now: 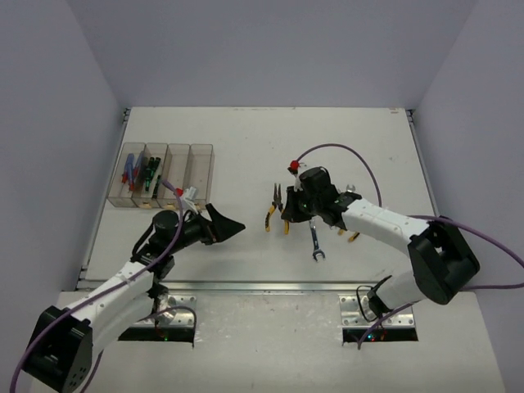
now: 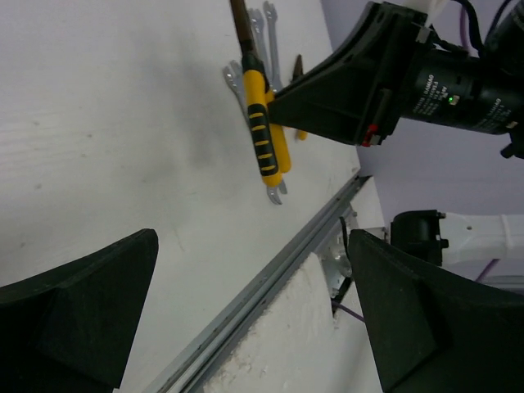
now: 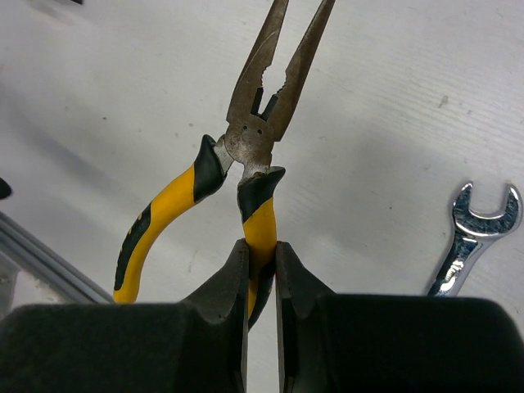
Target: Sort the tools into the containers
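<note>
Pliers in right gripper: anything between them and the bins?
Nothing lies directly between the pliers and the bins. The open left gripper hovers just to the near side of that line, by the bins' near ends, and might crowd the approach.

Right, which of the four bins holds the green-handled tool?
The second bin from the left; the leftmost holds blue-and-red handles, the third and fourth look empty.

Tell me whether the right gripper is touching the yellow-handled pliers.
Touching. The right wrist view shows the right gripper clamped on one yellow handle of the pliers, no gap visible.
</note>
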